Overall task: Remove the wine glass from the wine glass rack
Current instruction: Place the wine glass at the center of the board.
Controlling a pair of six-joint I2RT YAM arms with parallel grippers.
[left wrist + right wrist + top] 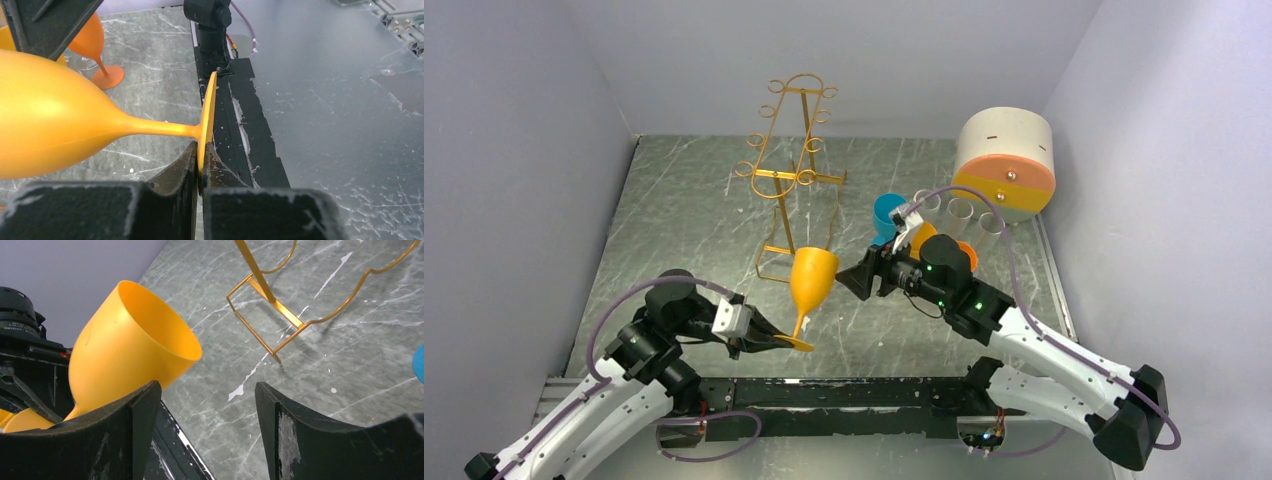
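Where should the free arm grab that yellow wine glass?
Probably around the wide bowl, coming from the robot's right: the wine glass has its foot rim pinched by the left end effector, leaving the bowl free, and the open right end effector faces it.

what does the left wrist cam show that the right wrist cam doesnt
Left wrist only: an orange glass standing on the table behind the wine glass. Right wrist only: the wire base of the wine glass rack, the right gripper open near the glass, and the inside of its bowl. Both: the yellow wine glass, the left gripper at its foot, and the marbled table.
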